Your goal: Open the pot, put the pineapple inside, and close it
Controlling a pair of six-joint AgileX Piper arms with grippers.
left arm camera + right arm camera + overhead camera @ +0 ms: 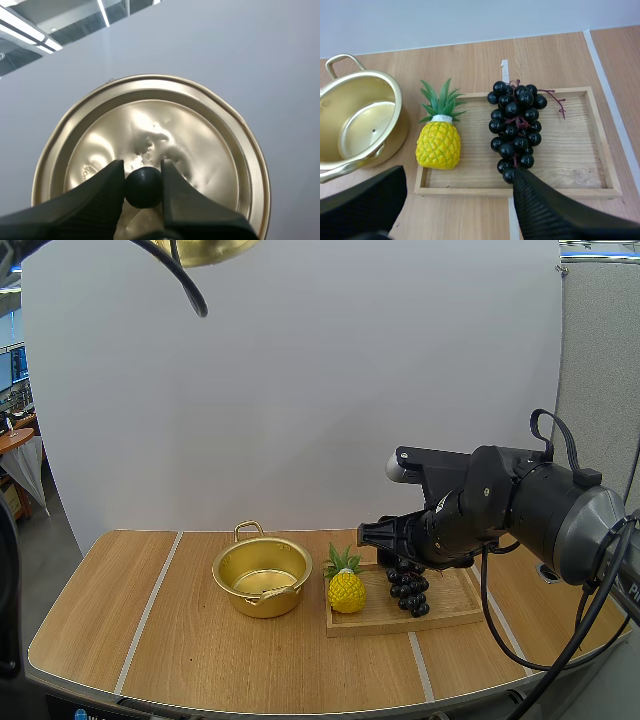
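Hovering open-jawed, the right end effector [459, 171] has its two fingers spread wide w/ nothing btwn them, above the pineapple [438, 145], which stands upright just beside the pot [399, 107], on the end of the tray [570, 145] nearest the pot. The left end effector [143, 175] is clamped on the black knob [143, 189] of the lid [150, 120], held well above the pot, so the pot is open & empty. Risks, as I judge them: the grapes [514, 125] lie just past the pineapple on the side away from the pot, so a finger coming down there could snag the bunch. The fruit's rounded body may slip or tip in a pinch. A low carry could clip the pot's rim & shove the pot across the worktop [200, 660]. The grip on the small round knob could let the lid swing or drop.
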